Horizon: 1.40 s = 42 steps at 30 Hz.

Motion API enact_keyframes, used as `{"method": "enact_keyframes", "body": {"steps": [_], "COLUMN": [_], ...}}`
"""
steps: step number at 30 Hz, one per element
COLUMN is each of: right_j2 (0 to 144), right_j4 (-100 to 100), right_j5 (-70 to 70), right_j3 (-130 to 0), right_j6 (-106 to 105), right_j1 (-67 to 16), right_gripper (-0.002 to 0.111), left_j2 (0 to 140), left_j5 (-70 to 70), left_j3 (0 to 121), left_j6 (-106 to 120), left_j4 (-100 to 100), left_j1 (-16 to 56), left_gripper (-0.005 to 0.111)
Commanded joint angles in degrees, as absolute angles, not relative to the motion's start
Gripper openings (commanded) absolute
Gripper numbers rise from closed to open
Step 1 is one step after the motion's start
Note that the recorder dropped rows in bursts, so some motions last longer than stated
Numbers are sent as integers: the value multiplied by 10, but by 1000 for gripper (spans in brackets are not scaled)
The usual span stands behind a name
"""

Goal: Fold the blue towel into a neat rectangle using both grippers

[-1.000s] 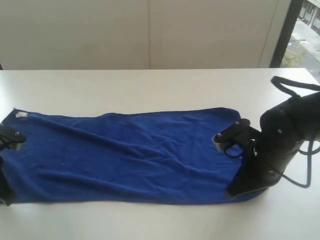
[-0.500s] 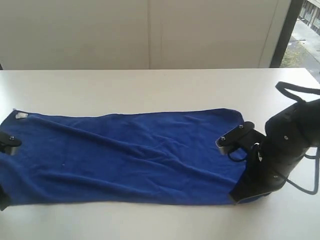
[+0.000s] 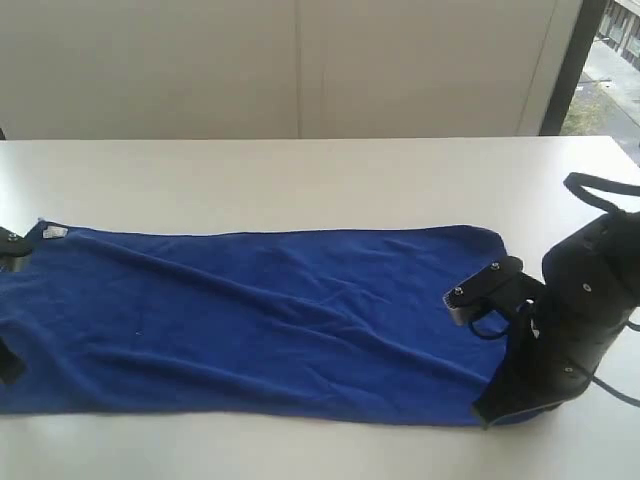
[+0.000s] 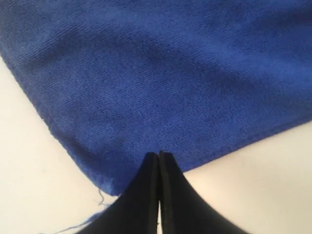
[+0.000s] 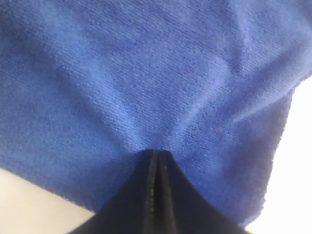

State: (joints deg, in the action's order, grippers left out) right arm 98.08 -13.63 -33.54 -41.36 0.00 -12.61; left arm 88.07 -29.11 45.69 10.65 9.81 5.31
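Now long soft royal blue towel (image 3: 270,310) lies flat, spread across white table (image 3: 300,180), small white tag (image 3: 54,232) at far left corner. Black left gripper (image 4: 159,155): fingers pressed together, empty, above towel edge near corner. Black right gripper (image 5: 157,153): fingers pressed together too, pinching puckered cloth at other end. Step looks like pulling towel flat before first fold. Next move needs both ends lifted together, carried across evenly, edges lined up
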Motion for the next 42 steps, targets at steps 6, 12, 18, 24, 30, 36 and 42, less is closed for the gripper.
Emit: {"method": "enact_keyframes", "body": {"steps": [6, 12, 18, 24, 30, 36, 42], "right_j2": [977, 929, 864, 872, 984, 1096, 1165], "right_j4": [-123, -146, -200, -243, -276, -192, -34], "right_j5": [-471, -473, -466, -390, -376, -374, -370], "right_j3": [-348, -357, -407, -475, -567, -669, -749], "right_j6": [20, 41, 53, 74, 94, 25, -132], "right_j1": [-120, -120, -120, -120, -111, -37, 1], "right_gripper": [0, 0, 0, 0, 0, 0, 0], "left_j2": [874, 874, 874, 874, 874, 874, 874], "left_j5": [-283, -274, -250, -240, -231, -239, -240], "left_j3": [452, 452, 454, 454, 454, 454, 454], "left_j6": [90, 90, 90, 90, 90, 90, 154], "left_j4": [86, 78, 76, 73, 59, 35, -29], "left_j1": [54, 54, 54, 54, 54, 54, 55], "left_gripper": [0, 0, 0, 0, 0, 0, 0]}}
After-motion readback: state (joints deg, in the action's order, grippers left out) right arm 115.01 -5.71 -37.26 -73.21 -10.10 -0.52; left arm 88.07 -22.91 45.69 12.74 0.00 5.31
